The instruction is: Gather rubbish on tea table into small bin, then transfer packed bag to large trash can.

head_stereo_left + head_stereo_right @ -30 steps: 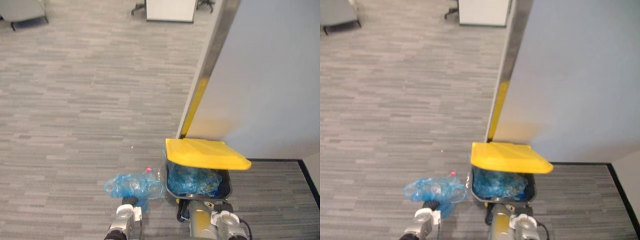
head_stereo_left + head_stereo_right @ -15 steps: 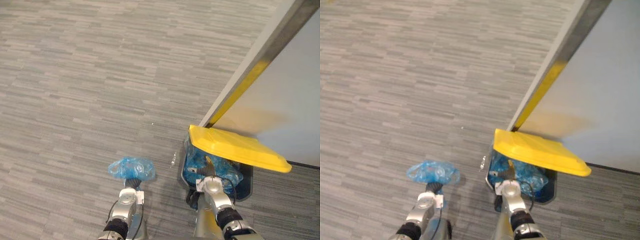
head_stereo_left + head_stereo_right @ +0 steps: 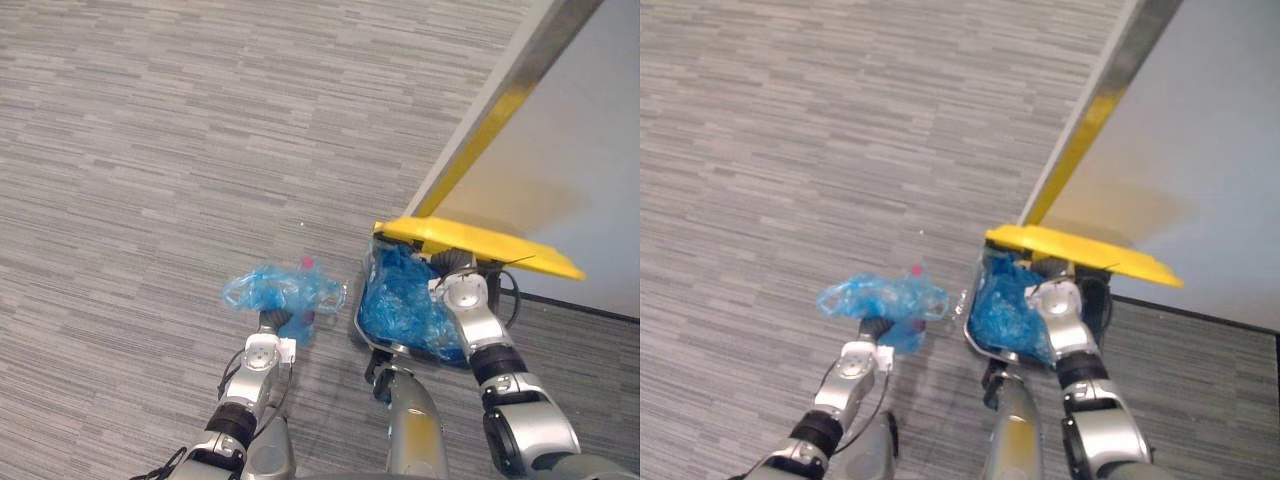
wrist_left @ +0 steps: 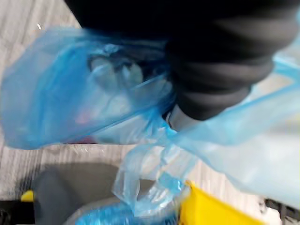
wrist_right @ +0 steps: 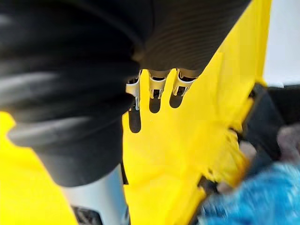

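- my left hand (image 3: 266, 335) has the blue rubbish bag (image 3: 275, 290) right on top of it, with the plastic bunched up in the hand
- that hand is clenched on the bag; the blue plastic partly covers it in the head views, but my left wrist view shows it closed on the plastic
- the bag is see-through-ish and lumpy with rubbish, and there's a pink cap (image 3: 307, 262) poking up at its top edge
- in the left wrist view a couple of loose bag handles (image 4: 157, 180) dangle down below the bundle
- the bag is out over the grey carpet floor (image 3: 150, 150), just beside the left side of the large trash can (image 3: 368, 345), not over its opening
- my right hand (image 3: 462, 295) is up under the can's yellow lid (image 3: 480, 245), released and holding nothing
- the right wrist view shows its fingers (image 5: 157, 84) straight and laid flat against the yellow plastic
- the lid is tipped up at the front, so the mouth of the can is open towards me
- inside the can there's a crumpled blue liner (image 3: 400, 300), and my right hand sits just above it
- the can is tucked in against a pale wall (image 3: 590, 120) that has a yellow strip (image 3: 480, 140) running along its corner edge
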Robot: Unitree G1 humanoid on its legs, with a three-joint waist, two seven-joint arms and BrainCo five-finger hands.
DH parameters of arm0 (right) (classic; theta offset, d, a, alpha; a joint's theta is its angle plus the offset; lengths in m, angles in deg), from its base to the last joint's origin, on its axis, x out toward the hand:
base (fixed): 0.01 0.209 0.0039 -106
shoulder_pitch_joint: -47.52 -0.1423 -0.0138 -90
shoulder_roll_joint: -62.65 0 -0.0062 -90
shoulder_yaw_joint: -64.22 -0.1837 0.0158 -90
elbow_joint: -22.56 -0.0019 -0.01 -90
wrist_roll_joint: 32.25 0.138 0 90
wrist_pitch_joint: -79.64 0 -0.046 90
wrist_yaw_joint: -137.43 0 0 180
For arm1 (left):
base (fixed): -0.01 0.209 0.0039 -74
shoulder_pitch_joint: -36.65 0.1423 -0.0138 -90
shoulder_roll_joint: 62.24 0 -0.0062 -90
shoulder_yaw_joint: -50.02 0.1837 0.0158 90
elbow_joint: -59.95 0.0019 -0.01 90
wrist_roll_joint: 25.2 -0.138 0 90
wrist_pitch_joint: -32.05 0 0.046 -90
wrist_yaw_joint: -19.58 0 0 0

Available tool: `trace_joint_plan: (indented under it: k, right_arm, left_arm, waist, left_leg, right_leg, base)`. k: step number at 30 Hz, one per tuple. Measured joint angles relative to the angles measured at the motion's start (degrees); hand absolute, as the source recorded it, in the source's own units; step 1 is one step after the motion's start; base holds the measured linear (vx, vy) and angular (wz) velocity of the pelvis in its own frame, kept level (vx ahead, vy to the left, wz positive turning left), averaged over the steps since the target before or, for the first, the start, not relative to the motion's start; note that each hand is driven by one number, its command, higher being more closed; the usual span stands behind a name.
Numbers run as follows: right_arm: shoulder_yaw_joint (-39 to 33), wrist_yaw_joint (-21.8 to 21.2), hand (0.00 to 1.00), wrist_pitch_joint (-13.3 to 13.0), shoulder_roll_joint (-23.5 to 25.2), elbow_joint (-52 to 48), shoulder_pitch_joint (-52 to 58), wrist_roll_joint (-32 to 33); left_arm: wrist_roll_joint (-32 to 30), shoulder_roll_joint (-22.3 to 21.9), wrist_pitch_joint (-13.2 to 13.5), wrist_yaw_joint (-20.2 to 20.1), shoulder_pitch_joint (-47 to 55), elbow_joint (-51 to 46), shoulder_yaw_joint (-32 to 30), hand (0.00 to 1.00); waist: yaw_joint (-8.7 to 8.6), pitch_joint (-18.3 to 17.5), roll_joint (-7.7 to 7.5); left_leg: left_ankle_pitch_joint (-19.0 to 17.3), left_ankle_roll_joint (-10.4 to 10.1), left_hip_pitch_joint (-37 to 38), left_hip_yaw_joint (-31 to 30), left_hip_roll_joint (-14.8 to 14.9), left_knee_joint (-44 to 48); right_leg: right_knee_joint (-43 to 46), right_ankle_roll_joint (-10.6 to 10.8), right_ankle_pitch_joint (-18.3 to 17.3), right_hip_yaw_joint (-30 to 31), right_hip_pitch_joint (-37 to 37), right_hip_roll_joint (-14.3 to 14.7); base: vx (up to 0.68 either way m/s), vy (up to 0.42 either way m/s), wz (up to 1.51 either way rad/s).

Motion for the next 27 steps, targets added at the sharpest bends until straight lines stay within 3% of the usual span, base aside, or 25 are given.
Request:
trace_joint_plan:
  k: [5,9,19,23,27]
  right_arm:
    - [-3.15,0.06,0.00,0.29,-1.84,-0.73,-2.24,0.49]
    - [-4.24,0.06,0.00,1.02,-2.32,-2.10,-2.20,2.16]
    - [-5.19,-0.78,0.00,1.61,-2.31,-2.10,-2.35,2.72]
    - [-5.22,-0.79,0.00,1.61,-2.06,-2.07,-2.67,2.72]
    - [-5.29,-0.88,0.00,1.66,-0.82,-1.27,-5.19,2.72]
  left_arm:
    - [1.72,0.42,0.15,-0.18,-0.08,-6.84,4.49,1.00]
    - [3.69,0.46,1.13,-0.66,0.02,-12.93,8.97,1.00]
    - [6.17,0.29,2.31,-4.38,-0.85,-26.26,21.63,1.00]
    - [6.15,-1.12,2.32,-4.78,-3.21,-27.48,23.07,1.00]
    - [6.00,-2.11,2.31,-4.65,-6.35,-27.86,24.43,1.00]
  waist:
    - [-1.44,0.09,-0.10]
    - [-1.47,0.63,-1.02]
    - [-2.07,1.51,-1.81]
    - [-2.55,1.60,-1.95]
    - [-4.12,1.92,-2.02]
  left_leg:
    - [0.90,-1.56,0.09,0.35,0.73,-0.63]
    - [1.03,-1.86,1.09,1.79,0.51,-0.66]
    - [-0.33,0.49,2.39,3.36,-0.68,0.65]
    - [-0.59,0.69,3.21,4.63,-1.31,0.56]
    - [-0.75,0.98,3.27,5.60,-1.82,0.58]
  right_leg:
    - [0.13,-0.81,0.45,0.11,-0.46,1.01]
    - [0.40,-1.29,0.78,1.27,-0.44,1.11]
    - [0.44,-1.18,0.98,3.03,0.28,0.67]
    - [0.39,-1.11,1.40,4.43,0.10,0.69]
    - [-0.72,-1.05,2.37,5.30,0.00,0.74]
  base:
    - [0.03,-0.039,-0.06]
    - [0.02,0.025,-0.11]
    - [0.00,0.032,-0.07]
    - [0.00,0.038,-0.15]
    - [-0.01,0.030,-0.10]
